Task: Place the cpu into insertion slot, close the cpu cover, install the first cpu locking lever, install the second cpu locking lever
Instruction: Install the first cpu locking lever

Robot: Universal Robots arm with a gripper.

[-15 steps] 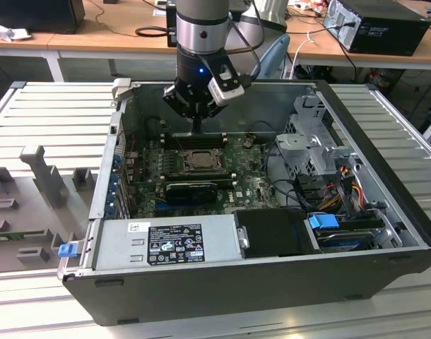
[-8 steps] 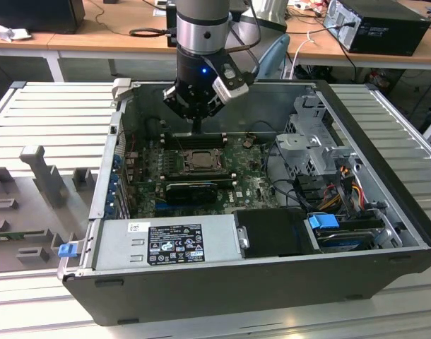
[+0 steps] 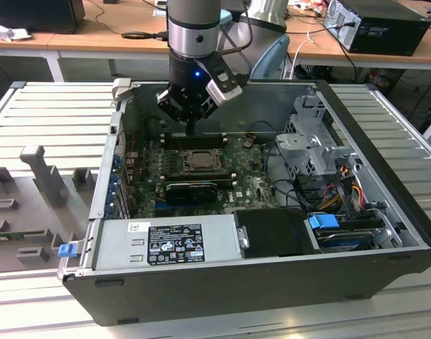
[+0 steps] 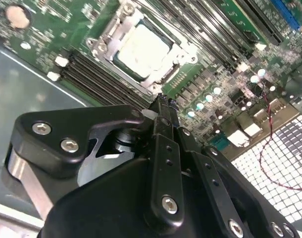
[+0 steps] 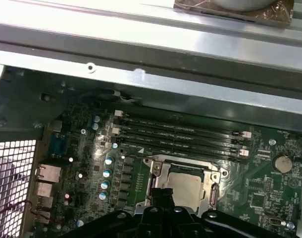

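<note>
The cpu (image 4: pixel 141 48) (image 5: pixel 184 182), a pale silver-grey square, lies in the insertion slot (image 3: pixel 199 159) on the green board inside the open computer case. The silvery cpu cover (image 4: pixel 107 43) (image 5: pixel 156 171) lies flat around the chip as a frame. My gripper (image 3: pixel 191 129) (image 4: pixel 161 103) (image 5: pixel 161 192) hangs a short way above the board, over the slot's edge beside the memory slots. Its black fingers are pressed together into one narrow tip, with nothing between them. Whether the locking levers are latched I cannot tell.
Long black memory slots (image 5: pixel 180 135) run along the far side of the socket. A black finned card (image 3: pixel 191 189) sits on its near side. The power supply (image 3: pixel 166 244), drive cage (image 3: pixel 311 145) and cables (image 3: pixel 343 180) crowd the case's front and the exterior view's right.
</note>
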